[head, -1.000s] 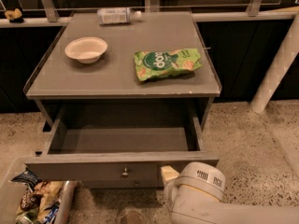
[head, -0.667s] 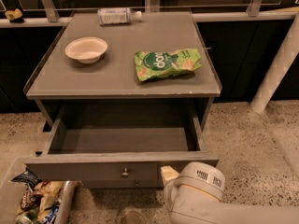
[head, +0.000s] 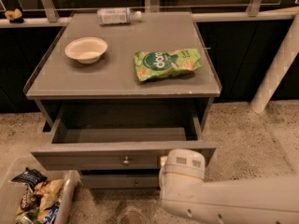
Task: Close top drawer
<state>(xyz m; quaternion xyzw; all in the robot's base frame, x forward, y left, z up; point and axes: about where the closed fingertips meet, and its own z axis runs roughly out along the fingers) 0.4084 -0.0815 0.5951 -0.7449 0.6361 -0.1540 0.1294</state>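
Note:
The top drawer (head: 93, 155) is a wide, shallow grey drawer, pulled well out from under the grey table (head: 56, 83). It looks empty inside. A small round metal knob (head: 125, 161) sits at the centre of its front. My gripper (head: 164, 163) is at the right part of the drawer front, at the end of my white arm (head: 224, 197), which comes in from the lower right. The arm's wrist hides most of the gripper.
On the tabletop lie a white bowl (head: 86, 49), a green snack bag (head: 167, 63) and a plastic bottle (head: 117, 16) on its side at the back. A narrower, darker drawer front (head: 117, 181) sits below. A clear bin of snack bags (head: 32, 199) stands at lower left. A white post (head: 275, 73) stands at right.

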